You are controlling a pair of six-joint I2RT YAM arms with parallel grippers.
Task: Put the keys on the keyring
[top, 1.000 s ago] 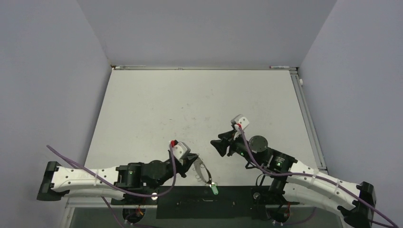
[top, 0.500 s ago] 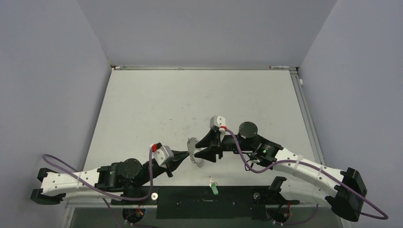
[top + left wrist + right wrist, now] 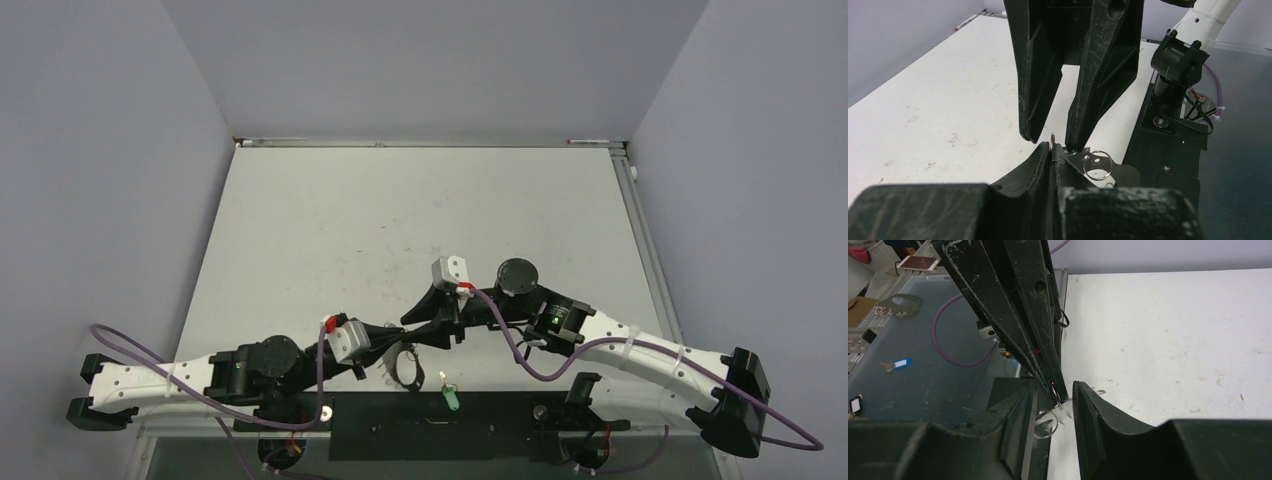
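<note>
My left gripper [image 3: 393, 347] is shut on the rim of the grey keyring [image 3: 405, 368], which hangs from its tips well above the table's near edge. In the left wrist view the shut jaws [image 3: 1053, 148] pinch the ring's thin edge [image 3: 1053, 139], and a small wire loop [image 3: 1098, 165] dangles beside it. My right gripper [image 3: 422, 330] is open, its two fingers [image 3: 1035, 75] straddling the left fingertips. In the right wrist view [image 3: 1053, 389] the ring's edge [image 3: 1059, 401] and a wire loop [image 3: 1047, 422] sit between its open fingers. The green key [image 3: 452, 397] lies alone on the black strip.
The black strip [image 3: 500, 410] runs along the table's near edge between the arm bases. Grey walls enclose the white table [image 3: 420, 210] on the left, back and right. A purple cable [image 3: 520, 350] trails along the right arm.
The right gripper has moved left and up to straddle the left gripper's tips. The left gripper has lifted the keyring. The green key has not moved.
</note>
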